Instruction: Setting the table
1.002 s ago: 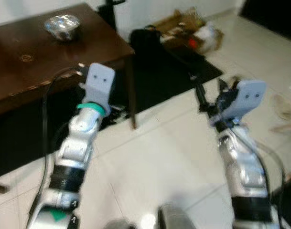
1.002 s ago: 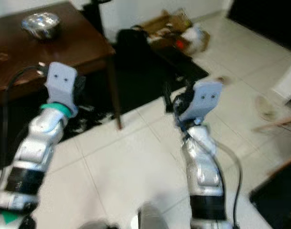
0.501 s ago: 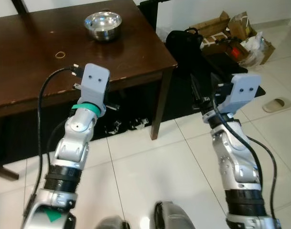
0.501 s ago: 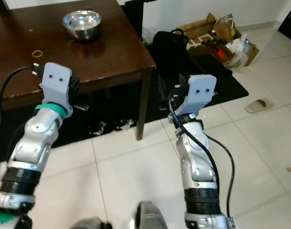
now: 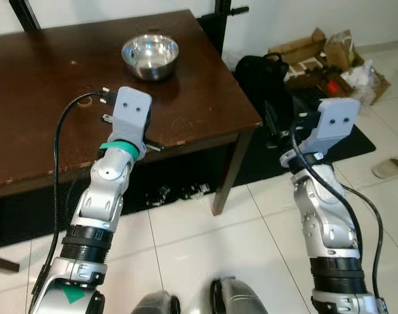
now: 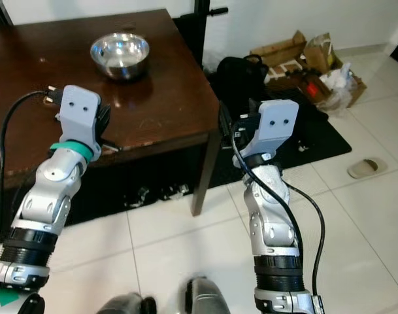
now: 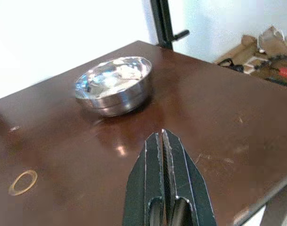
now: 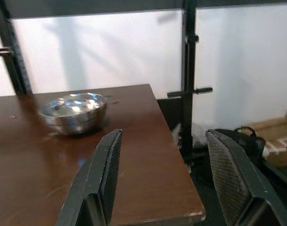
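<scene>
A shiny steel bowl (image 5: 149, 55) stands empty near the far edge of the dark brown wooden table (image 5: 48, 98). My left gripper (image 7: 162, 134) is shut with nothing in it and hovers low over the tabletop, a short way on the near side of the bowl (image 7: 114, 84). My right gripper (image 8: 163, 134) is open and empty, held off the table's right corner and pointing along the table's right edge, with the bowl (image 8: 75, 112) off to the left. A small gold ring (image 7: 23, 182) lies on the wood to the left.
A table leg (image 5: 228, 173) stands at the near right corner. A black bag (image 5: 264, 72), cardboard boxes and clutter (image 5: 323, 52) and a dark mat (image 5: 336, 140) lie to the right. A slipper (image 5: 389, 168) rests on the white tiles. A black metal post (image 5: 221, 13) rises behind the table.
The camera has swung and moved toward the table, so the table and bowl now sit closer and more central. The blur has cleared. Both arms keep the same raised pose.
</scene>
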Available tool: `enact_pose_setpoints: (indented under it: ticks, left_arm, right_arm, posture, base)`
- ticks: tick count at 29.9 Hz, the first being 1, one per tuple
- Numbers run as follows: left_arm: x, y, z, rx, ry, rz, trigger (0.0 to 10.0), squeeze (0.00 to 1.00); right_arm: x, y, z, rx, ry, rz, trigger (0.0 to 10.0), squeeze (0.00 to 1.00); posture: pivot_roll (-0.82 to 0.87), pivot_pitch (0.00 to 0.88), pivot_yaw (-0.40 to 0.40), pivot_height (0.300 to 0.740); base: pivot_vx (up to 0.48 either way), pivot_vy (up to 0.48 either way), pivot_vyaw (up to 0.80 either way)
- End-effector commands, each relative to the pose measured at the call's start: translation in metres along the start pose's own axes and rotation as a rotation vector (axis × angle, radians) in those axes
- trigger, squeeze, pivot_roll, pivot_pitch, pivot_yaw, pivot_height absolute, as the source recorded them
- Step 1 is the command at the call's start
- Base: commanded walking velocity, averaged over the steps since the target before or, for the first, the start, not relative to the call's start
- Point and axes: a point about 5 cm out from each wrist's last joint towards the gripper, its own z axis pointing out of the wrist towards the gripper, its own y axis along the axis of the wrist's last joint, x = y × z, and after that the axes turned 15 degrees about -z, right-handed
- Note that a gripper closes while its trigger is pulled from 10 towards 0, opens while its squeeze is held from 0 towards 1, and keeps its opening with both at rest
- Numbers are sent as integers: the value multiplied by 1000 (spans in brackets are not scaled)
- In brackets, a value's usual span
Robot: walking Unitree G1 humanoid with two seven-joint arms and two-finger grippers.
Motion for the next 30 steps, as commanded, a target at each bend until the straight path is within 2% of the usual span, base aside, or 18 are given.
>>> enact_pose_setpoints:
  ticks: [1,10,19,30]
  left_arm:
    - [0,-1,0,6,-2,12,10000,51]
    - [4,11,2,-62,17,52,10000,51]
    - [14,15,6,-57,43,35,10000,51]
    - [14,14,7,-52,41,29,10000,43]
  right_arm:
    - [-2,1,0,-7,-4,-2,10000,0]
    - [0,2,0,-14,9,-1,10000,0]
    - [2,6,3,-32,28,-7,10000,0]
    - [2,5,2,-30,30,-8,10000,0]
  posture:
    - [-41,0,74,740]
    - [-35,0,71,740]
    - [-34,0,70,740]
    - [-41,0,73,740]
  base:
    - [480,0,0]
    - [480,0,0]
    - [480,0,0]
    - [480,0,0]
